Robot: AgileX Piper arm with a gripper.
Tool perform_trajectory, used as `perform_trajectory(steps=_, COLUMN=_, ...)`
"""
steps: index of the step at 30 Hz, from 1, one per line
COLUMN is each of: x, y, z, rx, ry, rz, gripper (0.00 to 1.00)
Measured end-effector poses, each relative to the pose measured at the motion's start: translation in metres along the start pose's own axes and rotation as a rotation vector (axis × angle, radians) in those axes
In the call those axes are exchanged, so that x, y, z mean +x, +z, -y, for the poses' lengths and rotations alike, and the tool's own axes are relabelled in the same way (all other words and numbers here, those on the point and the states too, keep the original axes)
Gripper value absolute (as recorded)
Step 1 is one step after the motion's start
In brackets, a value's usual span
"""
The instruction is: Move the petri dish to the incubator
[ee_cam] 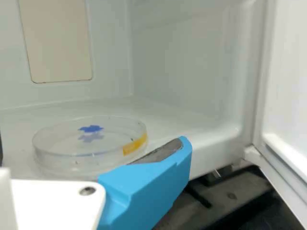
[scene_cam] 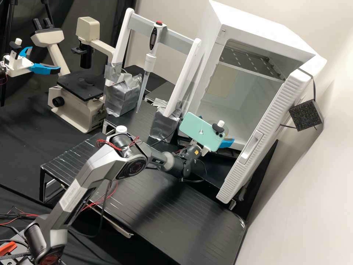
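The gripper [scene_cam: 227,140] is standing wide open at the front of the incubator [scene_cam: 266,31], apparently gripping nothing, so its spread is leaving room for backing off. The dish [ee_cam: 72,160] is lying flat just inside the incubator, whose level floor [ee_cam: 180,120] is probably steadying it.

Bright, soft light fills the incubator [scene_cam: 257,22]; blurry-edged dark shadows cross the counter [scene_cam: 176,221] beside a greyish sheen; faint glints line the petri dish's [ee_cam: 91,154] rim; the light's source cannot be told.
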Motion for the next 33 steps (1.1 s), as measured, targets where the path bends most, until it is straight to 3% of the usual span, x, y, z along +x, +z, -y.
perform_trajectory(steps=15, x=-0.055, y=0.001, z=-0.013, rx=0.035, ry=0.057, rz=-0.055, gripper=1.0)
perform_trajectory(steps=23, x=-0.11, y=0.001, z=-0.021, rx=0.052, ry=0.121, rz=-0.081, gripper=1.0)
perform_trajectory(steps=26, x=-0.135, y=-0.003, z=-0.026, rx=0.054, ry=0.151, rz=-0.062, gripper=1.0)
perform_trajectory(steps=30, x=-0.171, y=-0.016, z=-0.031, rx=0.081, ry=0.174, rz=-0.04, gripper=1.0)
perform_trajectory(steps=33, x=-0.193, y=-0.032, z=-0.025, rx=0.092, ry=0.176, rz=-0.043, gripper=1.0)
